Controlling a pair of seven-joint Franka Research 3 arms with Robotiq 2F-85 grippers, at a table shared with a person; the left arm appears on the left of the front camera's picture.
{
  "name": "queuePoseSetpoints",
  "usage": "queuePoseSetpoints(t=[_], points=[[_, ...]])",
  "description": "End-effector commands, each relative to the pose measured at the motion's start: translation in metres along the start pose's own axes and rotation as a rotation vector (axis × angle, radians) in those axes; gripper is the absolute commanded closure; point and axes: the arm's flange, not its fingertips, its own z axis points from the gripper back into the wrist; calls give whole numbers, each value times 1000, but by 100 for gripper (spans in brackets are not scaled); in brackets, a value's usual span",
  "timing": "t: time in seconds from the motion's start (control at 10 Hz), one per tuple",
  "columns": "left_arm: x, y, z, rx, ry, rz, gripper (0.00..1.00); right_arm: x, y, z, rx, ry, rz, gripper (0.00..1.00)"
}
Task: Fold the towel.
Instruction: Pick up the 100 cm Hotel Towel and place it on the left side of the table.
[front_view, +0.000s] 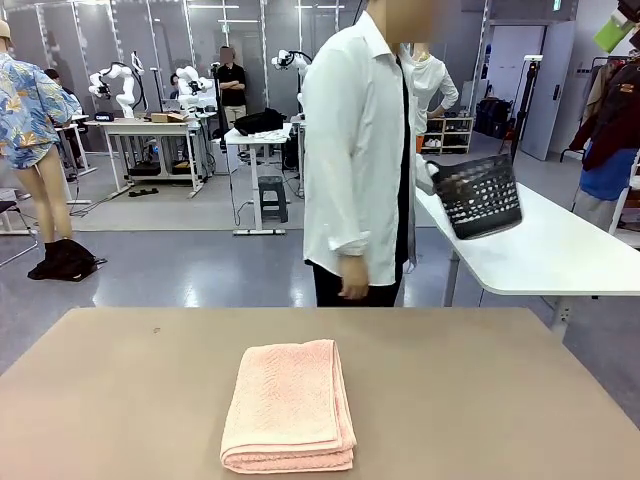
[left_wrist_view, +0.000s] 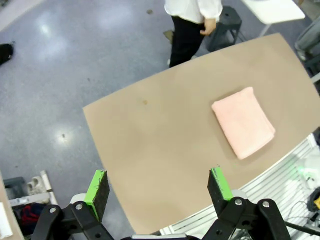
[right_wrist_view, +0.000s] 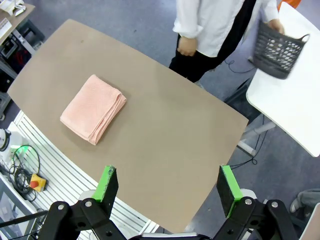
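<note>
Brown desk (front_view: 480, 400) carries the towel (front_view: 289, 405), folded into a neat pink stack near the robot's edge, middle. Left hand (left_wrist_view: 159, 189) hangs high above the desk, fingers spread wide, holding nothing. Right hand (right_wrist_view: 169, 189) same: wide, empty. Person (front_view: 358, 150) at far side holds a dark basket (front_view: 480, 196) over a white table (front_view: 560, 250).

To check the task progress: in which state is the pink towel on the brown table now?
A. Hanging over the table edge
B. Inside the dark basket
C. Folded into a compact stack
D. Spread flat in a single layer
C: the towel lies folded in stacked layers on the table, its layered edges visible.
</note>
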Motion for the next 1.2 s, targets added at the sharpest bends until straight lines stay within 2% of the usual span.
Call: queuePoseSetpoints(t=[0.0, 0.2, 0.4, 0.6, 0.7, 0.9, 1.1], points=[[9, 6, -62, -121, 13, 73, 0, 0, 0, 2, -3, 11, -2, 0], [7, -8, -146, -215, 1, 109, 0, 0, 0, 2, -3, 11, -2, 0], [-3, -28, -224, -203, -10, 159, 0, 0, 0, 2, -3, 11, -2, 0], [-18, -53, -300, -223, 61, 190, 0, 0, 0, 2, -3, 11, -2, 0], [-29, -63, -331, -251, 79, 249, 0, 0, 0, 2, -3, 11, -2, 0], [-56, -87, -381, -279, 77, 286, 0, 0, 0, 2, -3, 11, -2, 0], [-76, -102, -419, -364, 153, 343, 0, 0, 0, 2, -3, 11, -2, 0]])
